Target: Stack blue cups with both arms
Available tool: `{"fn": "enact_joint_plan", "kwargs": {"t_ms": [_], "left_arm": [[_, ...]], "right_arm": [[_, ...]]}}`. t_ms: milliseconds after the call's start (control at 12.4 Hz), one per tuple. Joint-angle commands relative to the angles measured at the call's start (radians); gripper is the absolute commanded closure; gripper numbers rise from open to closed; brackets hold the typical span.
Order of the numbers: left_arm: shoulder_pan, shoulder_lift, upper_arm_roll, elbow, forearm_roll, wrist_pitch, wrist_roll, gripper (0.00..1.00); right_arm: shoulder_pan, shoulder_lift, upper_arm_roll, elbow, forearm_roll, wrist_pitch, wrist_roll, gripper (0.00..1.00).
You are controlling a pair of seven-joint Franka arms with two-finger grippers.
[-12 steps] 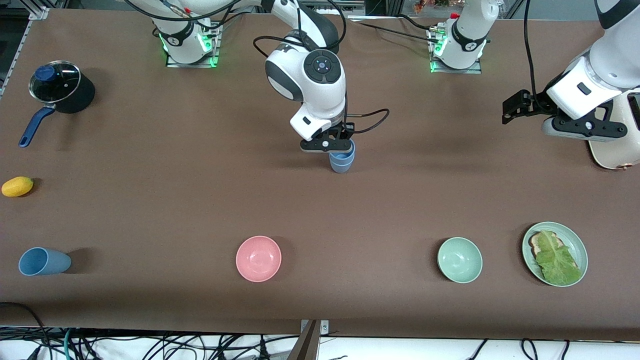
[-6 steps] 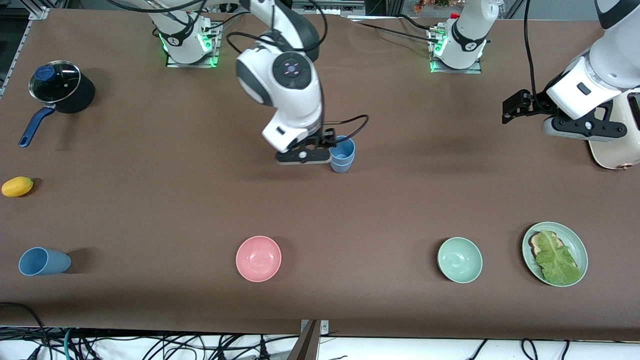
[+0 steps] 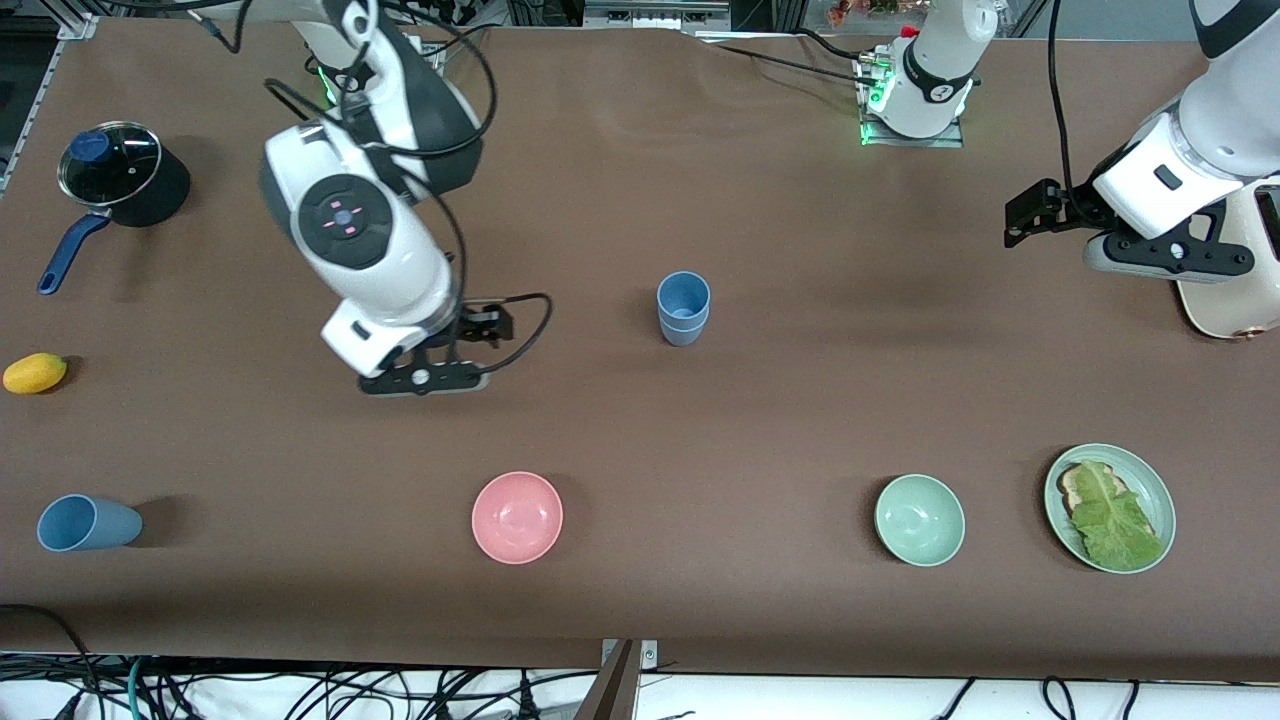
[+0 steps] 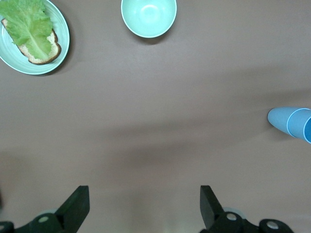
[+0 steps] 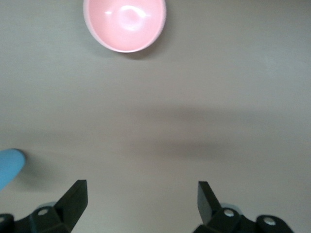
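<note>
Two blue cups [image 3: 684, 309] are standing nested mid-table, while a third blue cup [image 3: 86, 523] is lying on its side at the right arm's end. The right gripper [image 3: 425, 380] is hanging wide open and empty over bare table, near the pink bowl [image 3: 517, 517]. The left gripper [image 4: 143, 208] is waiting, spread wide, holding nothing.

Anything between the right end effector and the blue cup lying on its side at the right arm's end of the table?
Nothing visible. The right end effector hangs open over bare table; only brown surface lies between it and the tipped blue cup. The pink bowl and lemon sit off that path.
</note>
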Motion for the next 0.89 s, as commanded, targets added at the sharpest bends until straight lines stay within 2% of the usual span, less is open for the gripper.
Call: {"fn": "enact_joint_plan", "kwargs": {"t_ms": [0, 162, 404, 565, 808], "left_arm": [[-0.004, 0.001, 0.003, 0.015, 0.03, -0.016, 0.02, 0.0], [-0.004, 0.001, 0.003, 0.015, 0.03, -0.016, 0.021, 0.0], [-0.004, 0.001, 0.003, 0.015, 0.03, -0.018, 0.021, 0.0], [-0.004, 0.001, 0.005, 0.014, 0.03, -0.018, 0.021, 0.0], [-0.004, 0.001, 0.005, 0.014, 0.03, -0.018, 0.021, 0.0]], "right_arm": [[-0.05, -0.012, 0.012, -0.002, 0.0, -0.02, -0.007, 0.0], [-0.099, -0.013, 0.012, 0.018, 0.008, -0.06, -0.083, 0.0], [-0.188, -0.07, 0.011, 0.038, 0.009, -0.184, -0.172, 0.0], [-0.266, -0.12, 0.009, 0.038, 0.064, -0.224, -0.29, 0.0], [-0.31, -0.173, -0.069, 0.033, 0.123, -0.29, -0.451, 0.0]]}}
